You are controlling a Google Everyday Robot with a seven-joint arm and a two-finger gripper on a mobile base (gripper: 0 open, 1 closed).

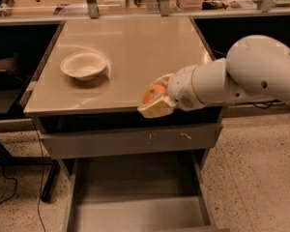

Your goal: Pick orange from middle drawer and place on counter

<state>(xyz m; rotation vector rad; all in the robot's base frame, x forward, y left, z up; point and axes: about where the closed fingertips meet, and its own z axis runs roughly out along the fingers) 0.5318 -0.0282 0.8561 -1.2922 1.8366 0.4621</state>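
orange (152, 94) clasped between the jaws, jaws at the front edge of the counter (130, 47), middle drawer (135, 214) open below

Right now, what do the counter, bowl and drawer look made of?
Counter: glossy beige, likely laminate; it mirrors the lights. Bowl: matte white, paper or plastic, unclear. Drawer: dull grey, likely metal. Gripper holds the orange at the counter's front edge.

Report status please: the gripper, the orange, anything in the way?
Gripper at counter front edge, jaws shut on orange. Orange held above the edge, out of middle drawer, not yet set down. White bowl apart to the left, not in the way.
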